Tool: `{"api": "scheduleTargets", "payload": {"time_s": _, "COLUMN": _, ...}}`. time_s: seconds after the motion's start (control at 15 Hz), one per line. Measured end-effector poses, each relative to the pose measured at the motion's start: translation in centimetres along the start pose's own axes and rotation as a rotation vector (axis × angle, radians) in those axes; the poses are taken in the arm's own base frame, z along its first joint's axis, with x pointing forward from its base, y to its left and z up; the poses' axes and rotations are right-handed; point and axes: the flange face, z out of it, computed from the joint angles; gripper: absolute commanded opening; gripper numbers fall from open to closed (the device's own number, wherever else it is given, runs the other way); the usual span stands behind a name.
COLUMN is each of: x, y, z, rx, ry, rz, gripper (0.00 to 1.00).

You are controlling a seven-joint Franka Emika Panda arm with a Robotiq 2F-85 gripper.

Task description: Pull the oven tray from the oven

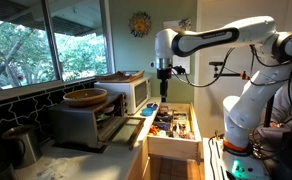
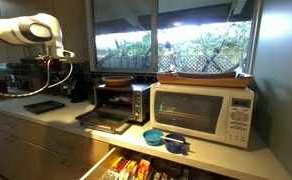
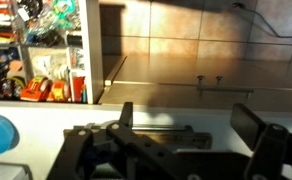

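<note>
The oven (image 1: 81, 122) (image 2: 121, 100) is a small grey toaster oven on the counter with its front door dropped open. Its cavity is dark and I cannot make out its inside. A thin, flat, dark rectangular tray, seemingly the oven tray (image 2: 44, 106), lies on the counter beside the oven. A dark flat piece with a rounded corner (image 3: 161, 135) lies below my fingers in the wrist view. My gripper (image 1: 163, 95) (image 2: 58, 72) (image 3: 186, 125) hangs well above the counter, pointing down. It is open and empty, away from the oven.
A round wooden bowl (image 1: 86, 97) sits on the oven. A white microwave-like box (image 2: 204, 110) stands beside it with a wooden tray (image 2: 201, 78) on top. Blue bowls (image 2: 158, 137) sit at the counter edge. A full drawer (image 1: 171, 125) stands open below.
</note>
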Motion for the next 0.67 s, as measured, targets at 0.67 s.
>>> {"api": "scheduleTargets", "payload": {"time_s": 0.67, "x": 7.0, "y": 4.0, "z": 7.1, "rx": -0.014, "ry": 0.149, "rz": -0.028, "gripper": 1.0}}
